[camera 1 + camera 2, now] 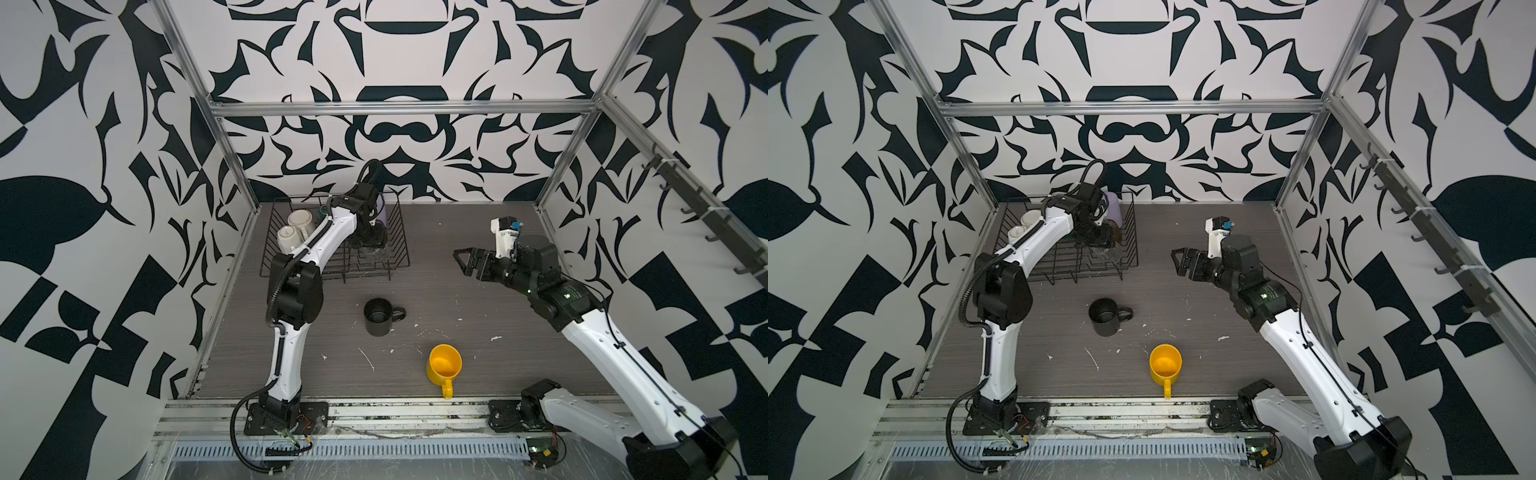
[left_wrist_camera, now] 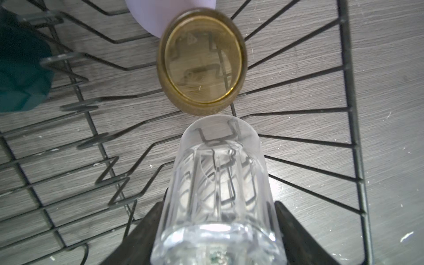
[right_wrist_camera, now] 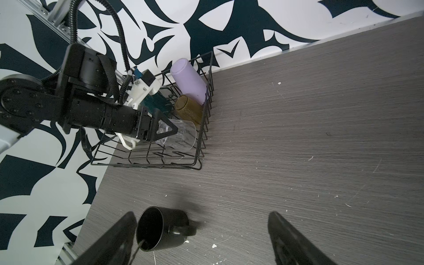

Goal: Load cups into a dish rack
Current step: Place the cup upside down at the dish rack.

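The black wire dish rack stands at the back left. My left gripper is shut on the thick base of a clear glass, holding it inside the rack near the right wall. Beside it in the rack are an olive-brown glass, a lilac tumbler, a teal mug and two cream mugs. A black mug and a yellow mug stand upright on the table. My right gripper hovers open, empty, right of the rack.
Metal frame posts and patterned walls close in the back and sides. A metal rail with both arm bases runs along the table's front edge. White scuffs mark the grey tabletop between rack and right arm.
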